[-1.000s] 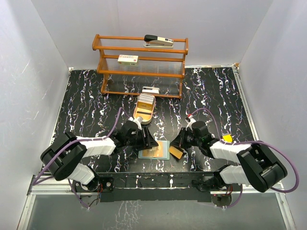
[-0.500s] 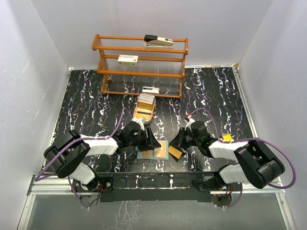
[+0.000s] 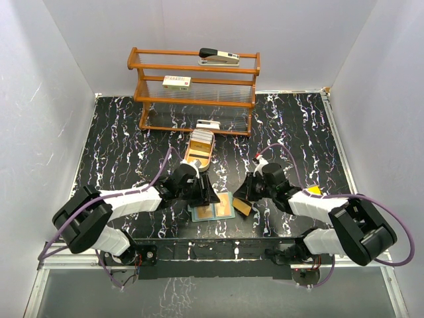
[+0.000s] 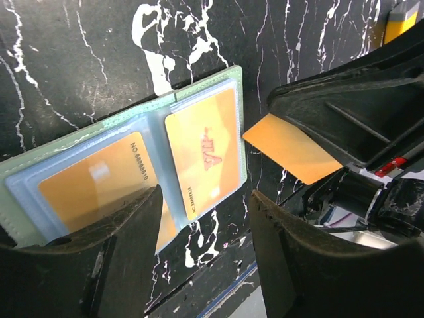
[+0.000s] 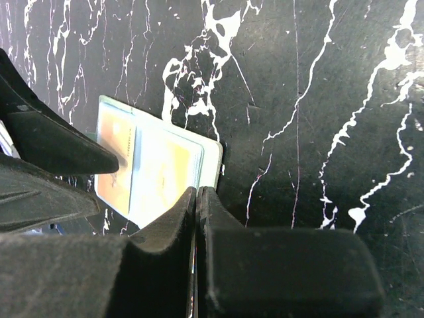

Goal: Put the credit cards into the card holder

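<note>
The sage-green card holder (image 3: 212, 211) lies open on the black marbled table, and its clear pockets hold two orange credit cards (image 4: 201, 149) (image 4: 93, 183). My left gripper (image 3: 212, 196) (image 4: 205, 195) stands open low over the holder, nothing between its fingers. My right gripper (image 3: 247, 196) (image 5: 197, 192) is shut on another orange credit card (image 3: 243, 209) (image 4: 290, 148), held just right of the holder (image 5: 159, 169) with its free end pointing at it. In the right wrist view only the card's thin edge shows between the jaws.
A small yellow card-like piece (image 3: 313, 191) lies by the right arm. A tan oval tray (image 3: 198, 152) with white boxes stands behind the holder. Further back is a wooden rack (image 3: 194, 99) bearing a stapler (image 3: 219, 55) and a white box (image 3: 177, 82). White walls close in three sides.
My left arm has hardly moved over the holder. The right gripper with its orange card has edged a little away from the near edge, toward the holder.
</note>
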You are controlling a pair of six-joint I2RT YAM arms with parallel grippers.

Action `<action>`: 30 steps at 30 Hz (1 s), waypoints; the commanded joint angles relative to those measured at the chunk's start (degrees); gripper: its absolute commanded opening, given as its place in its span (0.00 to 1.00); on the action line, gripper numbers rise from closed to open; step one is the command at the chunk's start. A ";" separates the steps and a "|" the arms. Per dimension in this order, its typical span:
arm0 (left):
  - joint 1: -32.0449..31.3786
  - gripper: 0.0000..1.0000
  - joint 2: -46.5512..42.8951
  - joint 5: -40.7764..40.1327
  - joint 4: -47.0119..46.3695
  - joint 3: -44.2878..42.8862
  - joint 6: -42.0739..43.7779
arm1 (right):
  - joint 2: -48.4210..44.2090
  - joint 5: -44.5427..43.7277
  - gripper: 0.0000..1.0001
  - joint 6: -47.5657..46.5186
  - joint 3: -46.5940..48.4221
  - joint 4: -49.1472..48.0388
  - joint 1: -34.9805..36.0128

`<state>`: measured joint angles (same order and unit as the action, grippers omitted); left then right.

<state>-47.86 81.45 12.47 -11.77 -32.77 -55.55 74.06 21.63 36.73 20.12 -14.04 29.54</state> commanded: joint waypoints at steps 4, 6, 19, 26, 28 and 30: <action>-0.24 0.52 -5.96 -6.42 12.80 -4.06 4.07 | -3.91 -0.68 0.00 -1.32 0.81 0.17 0.00; -0.22 0.50 -6.58 -7.81 14.87 -4.34 5.41 | -3.85 0.32 0.00 -0.91 0.34 -1.69 0.08; -0.21 0.39 -5.93 -14.68 22.68 -2.99 10.72 | -1.27 2.90 0.00 -2.09 -2.00 -7.17 0.08; -0.21 0.37 -4.27 -12.85 20.11 -1.53 11.12 | -0.89 4.15 0.00 -1.16 -2.91 -9.81 0.09; -0.20 0.36 -4.51 -12.69 19.52 -0.91 10.99 | -0.82 4.17 0.00 -0.99 -3.28 -10.61 0.08; -0.18 0.36 -4.76 -12.60 19.31 -0.57 10.92 | -0.41 4.66 0.00 -0.87 -3.31 -11.33 0.08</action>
<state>-47.83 77.21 -0.43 7.73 -34.85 -45.36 72.88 25.15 36.03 17.37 -20.18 29.54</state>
